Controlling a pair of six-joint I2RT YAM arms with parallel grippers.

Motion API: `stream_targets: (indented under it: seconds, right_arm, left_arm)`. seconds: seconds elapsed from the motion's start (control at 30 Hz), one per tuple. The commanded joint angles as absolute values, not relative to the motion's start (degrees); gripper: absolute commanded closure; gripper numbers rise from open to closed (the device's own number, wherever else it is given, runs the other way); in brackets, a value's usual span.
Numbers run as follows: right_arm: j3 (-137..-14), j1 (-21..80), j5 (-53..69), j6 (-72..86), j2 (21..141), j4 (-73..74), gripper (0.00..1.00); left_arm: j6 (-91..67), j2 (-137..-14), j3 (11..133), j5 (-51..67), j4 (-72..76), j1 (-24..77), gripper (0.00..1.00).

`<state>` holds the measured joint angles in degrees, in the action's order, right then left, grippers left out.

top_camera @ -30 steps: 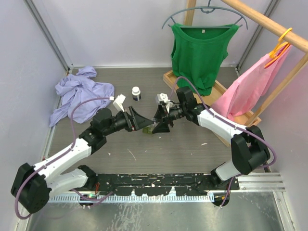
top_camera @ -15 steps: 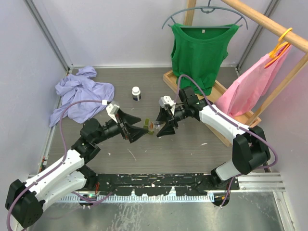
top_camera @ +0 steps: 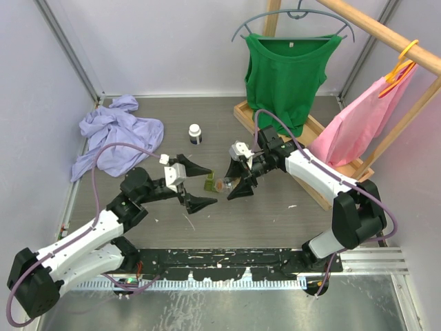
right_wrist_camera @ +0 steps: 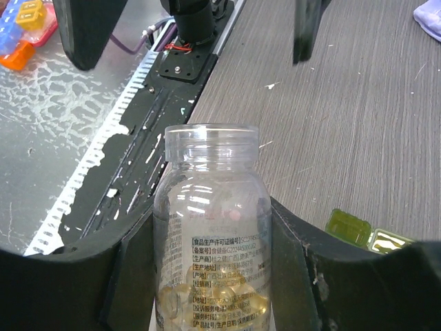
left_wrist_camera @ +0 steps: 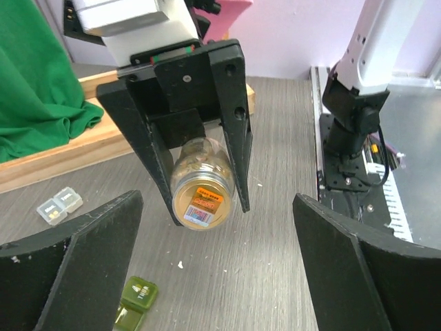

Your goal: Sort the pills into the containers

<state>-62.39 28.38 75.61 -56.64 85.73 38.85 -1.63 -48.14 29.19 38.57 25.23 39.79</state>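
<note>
Top view: left hand (top_camera: 202,185) spread wide, holding nothing; right hand (top_camera: 233,182) pinches a capped clear plastic pill bottle (top_camera: 222,184); translucent olive-green pill case (top_camera: 209,183) lies on the grey bench (top_camera: 275,207) between the hands. Left wrist: small clear two-compartment case (left_wrist_camera: 58,205) sits beside the wooden rack base (left_wrist_camera: 69,148). Right wrist: yellow capsules (right_wrist_camera: 207,293) fill the bottle's bottom.

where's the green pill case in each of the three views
Top external: the green pill case sits mid-picture, just left of the bottle.
Left wrist: the case lies at the bottom left.
Right wrist: the case lies at the lower right.
Shared landmark: the pill bottle held in the right gripper, near the case in every view.
</note>
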Motion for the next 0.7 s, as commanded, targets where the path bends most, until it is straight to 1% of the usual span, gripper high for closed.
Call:
stream_targets:
  seconds: [0.0,0.07,0.23,0.4,0.67]
  right_arm:
    - [-65.03,28.30,76.69,-59.14,85.76,39.99,0.99]
    - [-65.02,28.32,76.72,-59.08,85.85,40.11,0.99]
    - [-65.08,28.32,76.85,-59.30,85.87,40.38,0.99]
    - [-65.12,28.30,77.03,-59.31,85.91,40.47,0.99]
    - [-65.15,28.34,77.16,-59.29,86.04,40.52,0.99]
  left_arm:
    - [5.42,-50.88,33.39,39.32,24.39,41.84,0.11]
    - [5.89,-52.63,34.87,38.98,23.39,42.83,0.18]
    - [8.75,-55.20,35.92,34.74,21.62,46.01,0.21]
    - [9.10,-55.98,35.95,32.40,20.52,46.89,0.31]
    - [9.66,-56.21,35.81,30.14,19.50,47.22,0.37]
